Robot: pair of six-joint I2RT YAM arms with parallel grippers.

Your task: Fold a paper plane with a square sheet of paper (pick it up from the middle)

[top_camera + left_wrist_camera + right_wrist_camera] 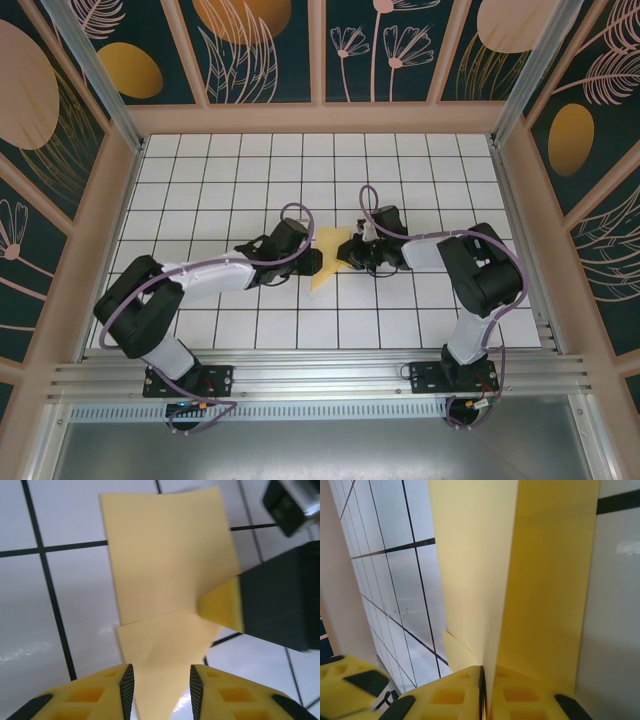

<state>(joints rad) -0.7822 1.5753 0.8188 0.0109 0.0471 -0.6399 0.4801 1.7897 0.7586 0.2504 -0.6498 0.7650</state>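
Note:
The square sheet of paper (328, 264) is pale yellow and folded into a shape with a pointed end. It sits mid-table between my two grippers. In the left wrist view the paper (165, 565) shows a folded flap, and its narrow tip runs between the fingers of my left gripper (161, 690). That gripper is open, with a gap on each side of the tip. My right gripper (482, 680) is shut on an edge of the paper (530, 570), which rises in two upright layers from its jaws. From the left wrist, the right gripper's fingertip (222, 605) pinches the paper's right edge.
The white gridded table (230, 170) is walled by wooden panels at the back and both sides. Both arm bases stand on the metal rail (320, 380) at the near edge. The left gripper (312, 262) and right gripper (352, 256) are close together.

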